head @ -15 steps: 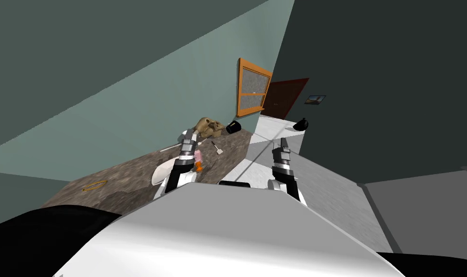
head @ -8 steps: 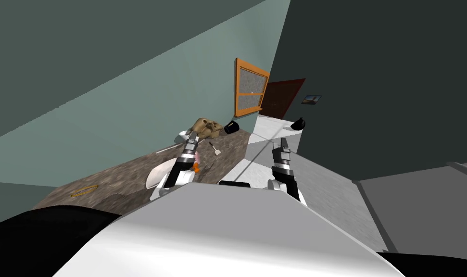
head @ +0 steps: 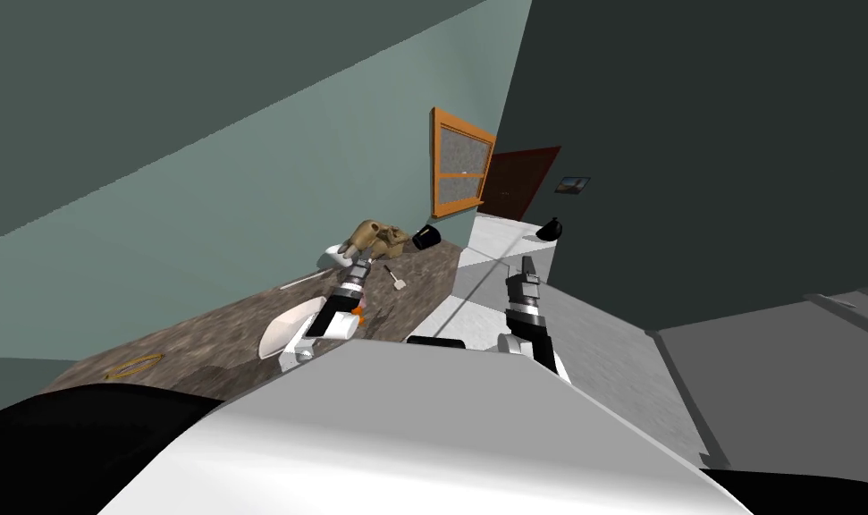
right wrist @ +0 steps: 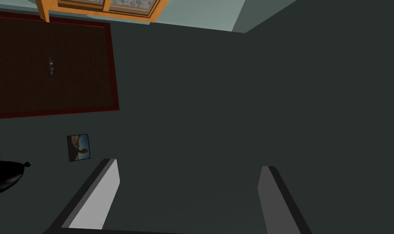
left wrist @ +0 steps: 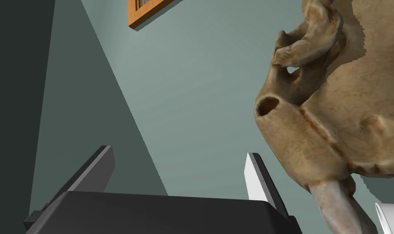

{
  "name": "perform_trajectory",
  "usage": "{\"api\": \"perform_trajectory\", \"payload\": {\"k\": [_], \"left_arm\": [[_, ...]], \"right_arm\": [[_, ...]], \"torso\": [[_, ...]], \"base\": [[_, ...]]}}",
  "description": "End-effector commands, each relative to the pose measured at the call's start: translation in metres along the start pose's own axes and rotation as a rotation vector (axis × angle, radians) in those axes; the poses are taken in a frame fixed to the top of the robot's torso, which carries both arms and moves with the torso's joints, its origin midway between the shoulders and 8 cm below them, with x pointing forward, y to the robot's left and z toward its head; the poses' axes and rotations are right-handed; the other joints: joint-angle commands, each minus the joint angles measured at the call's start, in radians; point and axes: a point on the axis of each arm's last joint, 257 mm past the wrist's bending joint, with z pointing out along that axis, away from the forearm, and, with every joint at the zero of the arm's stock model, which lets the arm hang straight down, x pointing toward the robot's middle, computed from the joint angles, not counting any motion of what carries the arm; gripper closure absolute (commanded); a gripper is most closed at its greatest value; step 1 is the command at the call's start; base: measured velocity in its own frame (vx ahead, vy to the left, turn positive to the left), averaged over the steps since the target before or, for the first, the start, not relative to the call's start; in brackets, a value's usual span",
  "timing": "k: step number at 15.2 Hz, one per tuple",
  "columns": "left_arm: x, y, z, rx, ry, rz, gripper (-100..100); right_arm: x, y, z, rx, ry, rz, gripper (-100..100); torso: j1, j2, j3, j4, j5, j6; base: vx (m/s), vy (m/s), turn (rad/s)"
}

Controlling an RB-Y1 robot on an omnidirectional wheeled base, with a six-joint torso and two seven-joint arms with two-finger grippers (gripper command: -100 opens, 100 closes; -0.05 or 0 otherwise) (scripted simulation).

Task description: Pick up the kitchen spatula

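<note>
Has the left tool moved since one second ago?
Yes. The left tool has shifted rightward, closer to the small grey dark-handled spatula lying on the mottled brown counter.

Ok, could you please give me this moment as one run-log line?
left gripper: open, near tan skull | spatula: lying on counter, not grasped | right gripper: open, empty

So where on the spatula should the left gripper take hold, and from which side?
Probably the thin dark handle, from above. The spatula lies flat on the mottled brown counter, so a top-down pinch across the handle's width looks best; its pale blade is wider. The left gripper, fingers open, is close by.
</note>
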Motion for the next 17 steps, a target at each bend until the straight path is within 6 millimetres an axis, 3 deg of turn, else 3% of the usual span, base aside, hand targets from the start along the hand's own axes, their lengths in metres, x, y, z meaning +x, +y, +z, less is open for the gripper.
{"api": "perform_trajectory", "payload": {"k": [1, 4, 7, 8, 10, 17], "left_arm": [[0.002, 0.01, 0.002, -0.031, 0.012, 0.006, -100], [0.004, 0.042, 0.007, -0.116, 0.059, 0.042, -100], [0.006, 0.05, 0.006, -0.147, 0.068, 0.042, -100], [0.006, 0.065, 0.008, -0.188, 0.089, 0.061, -100], [0.007, 0.071, 0.007, -0.208, 0.096, 0.061, -100], [0.003, 0.124, 0.007, -0.364, 0.167, 0.12, -100]], "right_arm": [[0.0, 0.0, 0.0, 0.0, 0.0, 0.0, 0], [0.0, 0.0, 0.0, 0.0, 0.0, 0.0, 0], [0.0, 0.0, 0.0, 0.0, 0.0, 0.0, 0], [0.0, 0.0, 0.0, 0.0, 0.0, 0.0, 0], [0.0, 0.0, 0.0, 0.0, 0.0, 0.0, 0], [0.0, 0.0, 0.0, 0.0, 0.0, 0.0, 0]], "torso": [[0.0, 0.0, 0.0, 0.0, 0.0, 0.0], [0.0, 0.0, 0.0, 0.0, 0.0, 0.0], [-0.001, 0.0, 0.0, 0.0, 0.0, 0.0], [0.0, 0.0, 0.0, 0.0, 0.0, 0.0], [0.0, 0.0, 0.0, 0.0, 0.0, 0.0], [0.0, 0.0, 0.0, 0.0, 0.0, 0.0]], "base": [[0.014, -0.023, -0.014], [0.017, -0.037, -0.059], [0.019, -0.033, -0.027], [0.013, -0.027, -0.05], [0.015, -0.028, -0.044], [0.02, -0.034, -0.047]]}}
